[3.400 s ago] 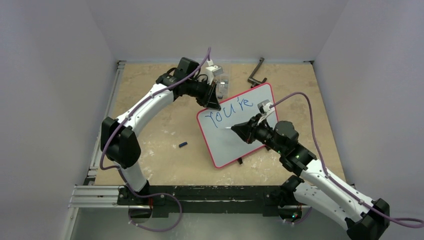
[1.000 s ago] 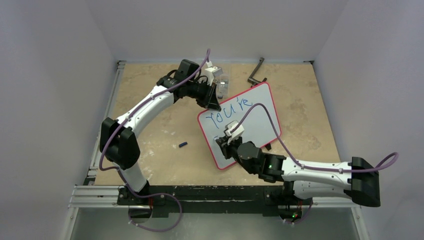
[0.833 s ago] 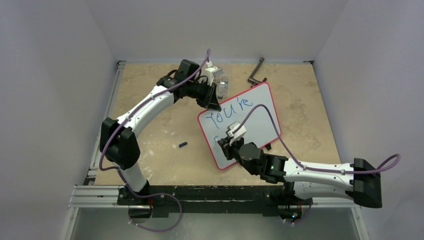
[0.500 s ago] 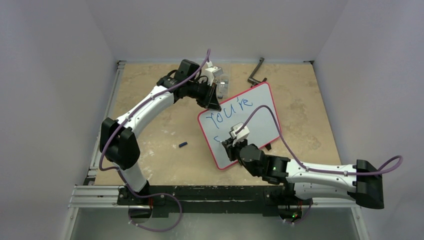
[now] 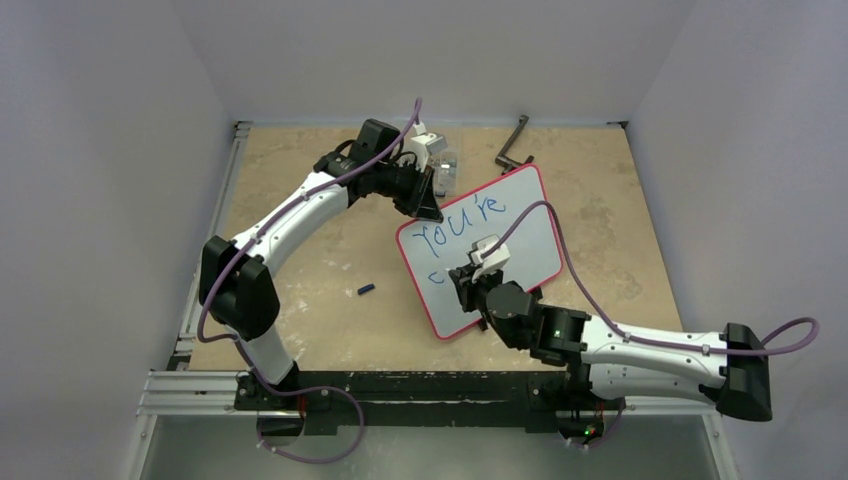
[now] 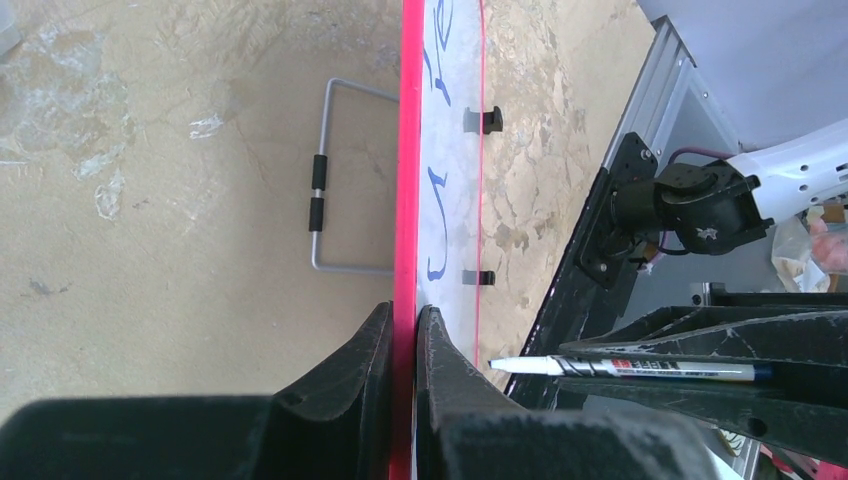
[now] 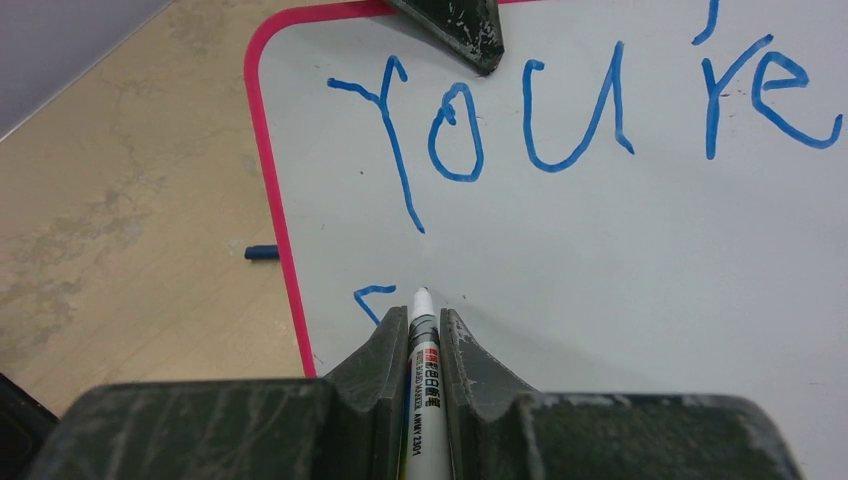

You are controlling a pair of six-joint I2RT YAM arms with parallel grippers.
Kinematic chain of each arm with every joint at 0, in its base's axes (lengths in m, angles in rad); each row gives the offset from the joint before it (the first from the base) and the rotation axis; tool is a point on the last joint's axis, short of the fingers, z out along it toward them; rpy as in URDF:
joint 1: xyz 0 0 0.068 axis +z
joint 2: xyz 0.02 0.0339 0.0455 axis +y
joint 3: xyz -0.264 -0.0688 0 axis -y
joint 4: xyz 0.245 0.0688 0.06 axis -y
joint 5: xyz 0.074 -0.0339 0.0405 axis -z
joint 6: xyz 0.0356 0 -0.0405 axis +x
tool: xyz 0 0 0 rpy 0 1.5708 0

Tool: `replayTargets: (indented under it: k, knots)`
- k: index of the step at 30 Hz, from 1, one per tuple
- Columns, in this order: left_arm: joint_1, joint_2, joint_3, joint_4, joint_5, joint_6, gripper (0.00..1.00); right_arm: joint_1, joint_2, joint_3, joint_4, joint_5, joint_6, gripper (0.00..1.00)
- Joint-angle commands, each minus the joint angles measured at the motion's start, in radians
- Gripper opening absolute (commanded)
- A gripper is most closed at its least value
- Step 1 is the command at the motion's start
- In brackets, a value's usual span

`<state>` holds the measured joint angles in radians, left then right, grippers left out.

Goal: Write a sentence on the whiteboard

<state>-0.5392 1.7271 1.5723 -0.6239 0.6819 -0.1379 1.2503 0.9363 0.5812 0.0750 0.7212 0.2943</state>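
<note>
The whiteboard (image 5: pixel 525 235) with its red frame stands tilted on the table. My left gripper (image 5: pixel 425 205) is shut on its top left edge; in the left wrist view the fingers pinch the red rim (image 6: pixel 408 200) at the gripper (image 6: pixel 404 312). "You're" (image 7: pixel 580 110) is written in blue across the top of the board. Below its "Y" sits a short blue stroke (image 7: pixel 372 297). My right gripper (image 7: pixel 422 314) is shut on a white marker (image 7: pixel 424 360), its tip at the board just right of that stroke. The marker (image 6: pixel 640 369) also shows beside the board.
A blue marker cap (image 5: pixel 366 290) lies on the table left of the board. A black angled tool (image 5: pixel 513 148) lies at the back, and a clear container (image 5: pixel 443 170) stands behind my left gripper. The board's wire stand (image 6: pixel 320 190) rests behind it.
My right gripper has moved across the lower left of the board with the marker, drawing a small blue stroke. The left arm and the board have not moved.
</note>
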Motion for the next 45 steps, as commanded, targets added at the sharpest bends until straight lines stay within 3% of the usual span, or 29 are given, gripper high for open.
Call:
replayTargets:
  k: [1,10,33,45]
  knots:
    - [0.004,-0.044,-0.003,0.027,-0.108,0.043,0.0,0.001,-0.036,0.024,0.01,0.063,0.029,0.0]
    - [0.004,-0.047,-0.005,0.027,-0.107,0.043,0.0,-0.018,0.024,0.029,0.005,0.106,0.063,0.0]
    - [0.003,-0.046,-0.005,0.029,-0.105,0.043,0.0,-0.09,0.073,0.021,0.095,-0.064,0.062,0.0]
    - [0.003,-0.046,-0.004,0.028,-0.108,0.043,0.0,-0.091,0.024,-0.075,0.043,-0.11,0.143,0.0]
